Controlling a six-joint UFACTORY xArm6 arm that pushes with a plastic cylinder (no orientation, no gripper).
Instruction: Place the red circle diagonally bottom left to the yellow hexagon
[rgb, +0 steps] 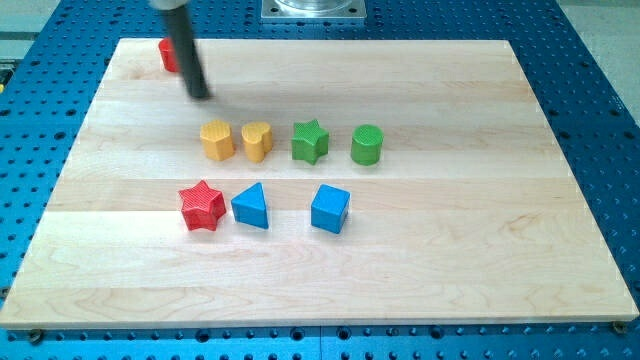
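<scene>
The red circle (168, 55) sits at the board's top left corner, partly hidden behind the dark rod. My tip (201, 96) rests on the board just below and to the right of it, apart from it. The yellow hexagon (217, 140) stands below the tip, in the middle-left of the board, close beside a yellow heart (257, 141) on its right.
A green star (310, 141) and a green cylinder (367, 145) continue the row to the right. Below are a red star (202, 206), a blue triangle (251, 206) and a blue cube (330, 209). The wooden board (480, 260) lies on a blue perforated table.
</scene>
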